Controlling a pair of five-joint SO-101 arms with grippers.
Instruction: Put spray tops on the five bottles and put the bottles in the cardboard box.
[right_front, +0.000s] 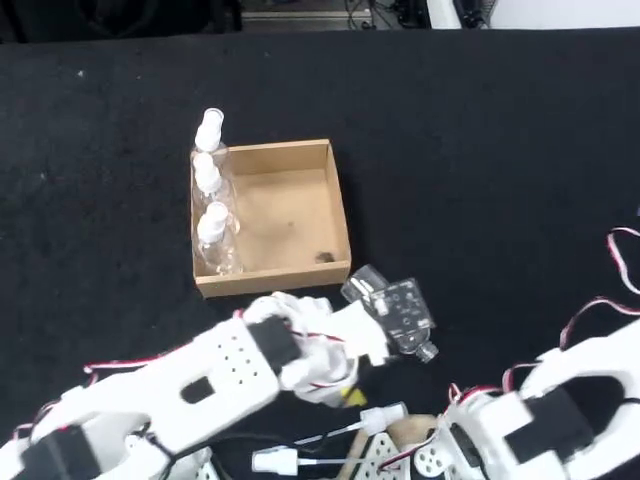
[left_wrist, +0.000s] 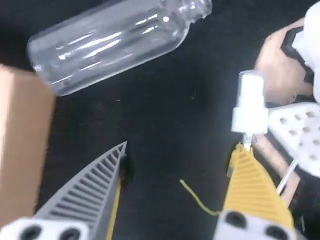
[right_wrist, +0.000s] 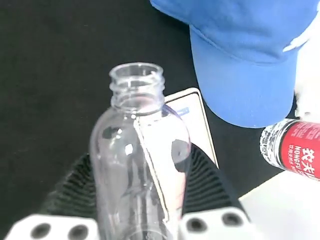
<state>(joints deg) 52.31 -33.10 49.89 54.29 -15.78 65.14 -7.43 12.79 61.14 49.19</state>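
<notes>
The spread left pincer (left_wrist: 182, 147) has the likely light, slick spray top (left_wrist: 248, 107) just off its yellow fingertip (left_wrist: 250, 185), so pinch its stiff head; the right pincer (right_wrist: 142, 160) clamps a bottle (right_wrist: 135, 100).

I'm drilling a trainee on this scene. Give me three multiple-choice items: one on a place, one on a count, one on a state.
1. Where does the loose bottle lie relative to the box?
A inside it
B on the table, just outside a corner
C on top of its rim

2. How many topped bottles are in the box?
A one
B three
C five

3. The right gripper is:
A open and empty
B shut on a spray top
C shut on a capless bottle

Key: 1 B, it lies on the dark table beside the box's corner. 2 B, three white tops line one wall. 3 C, the fingers clamp a bottle with a bare neck.
</notes>
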